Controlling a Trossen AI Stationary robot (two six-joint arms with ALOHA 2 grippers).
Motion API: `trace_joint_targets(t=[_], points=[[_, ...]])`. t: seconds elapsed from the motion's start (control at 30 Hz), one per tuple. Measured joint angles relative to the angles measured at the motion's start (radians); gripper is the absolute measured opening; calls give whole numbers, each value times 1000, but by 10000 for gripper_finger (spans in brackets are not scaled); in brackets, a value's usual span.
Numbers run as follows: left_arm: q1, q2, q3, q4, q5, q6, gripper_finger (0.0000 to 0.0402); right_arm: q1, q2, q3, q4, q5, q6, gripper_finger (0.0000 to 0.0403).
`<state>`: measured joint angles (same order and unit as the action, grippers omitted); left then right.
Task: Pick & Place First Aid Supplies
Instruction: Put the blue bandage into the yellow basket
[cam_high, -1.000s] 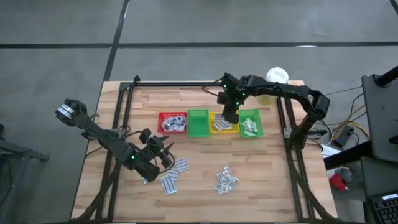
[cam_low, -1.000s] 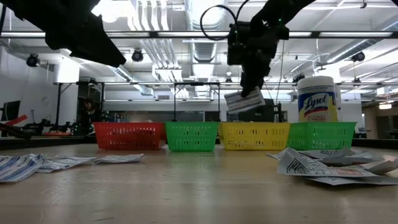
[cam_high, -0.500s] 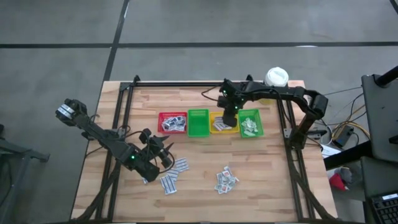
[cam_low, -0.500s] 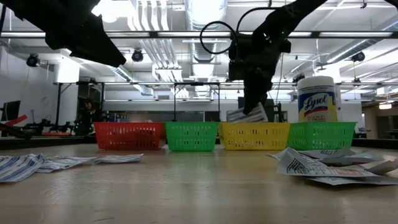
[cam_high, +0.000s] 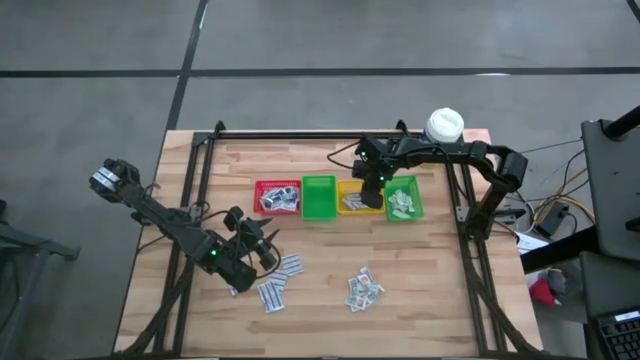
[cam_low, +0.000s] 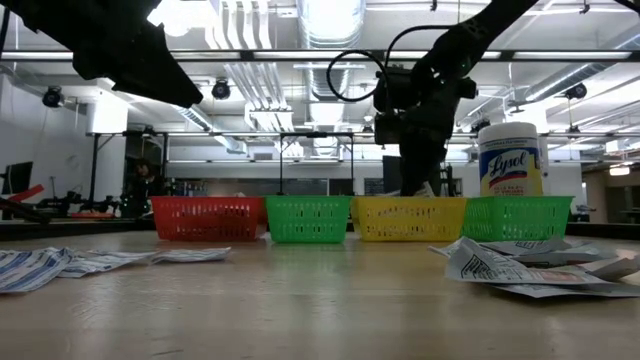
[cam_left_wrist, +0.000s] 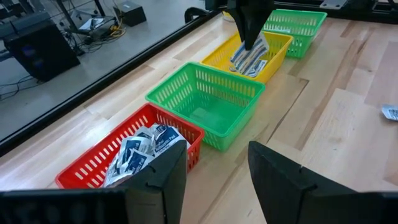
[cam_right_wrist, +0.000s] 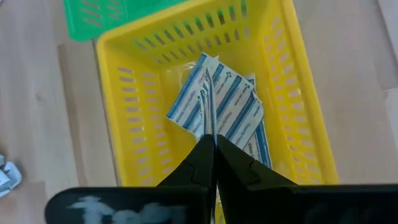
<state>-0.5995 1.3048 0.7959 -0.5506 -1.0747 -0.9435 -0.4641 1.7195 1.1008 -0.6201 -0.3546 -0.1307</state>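
Four small bins stand in a row near the far edge of the tabletop (cam_high: 320, 290) — red bin (cam_high: 277, 197), green bin (cam_high: 319, 197), yellow bin (cam_high: 358, 198) and a second green bin (cam_high: 403, 198). The right claw (cam_high: 373, 194) is lowered into the yellow bin, its two fingers pressed together on the edge of a white packet with blue print (cam_right_wrist: 205, 106), which stands on edge above other packets lying in that bin. The red bin holds a heap of packets (cam_left_wrist: 142, 149), and the second green bin holds some too. More packets lie loose on the tabletop in two groups: one (cam_high: 279, 280) just beside the left claw, another (cam_high: 363, 289) farther toward the right side. The left claw (cam_high: 262, 250) hovers over the near left part of the tabletop, fingers spread and holding nothing. A white-capped bottle (cam_low: 510, 159) stands behind the bins at the far right.
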Motion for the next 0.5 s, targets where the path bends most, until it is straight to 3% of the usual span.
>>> trace_joint_targets(t=[0.27,0.5], points=[[0,0,0,2,0,-2,167,-2,0,-14,24,43,-8,17],[0,0,0,5,0,-2,167,-2,0,-5,25,44,-8,76]])
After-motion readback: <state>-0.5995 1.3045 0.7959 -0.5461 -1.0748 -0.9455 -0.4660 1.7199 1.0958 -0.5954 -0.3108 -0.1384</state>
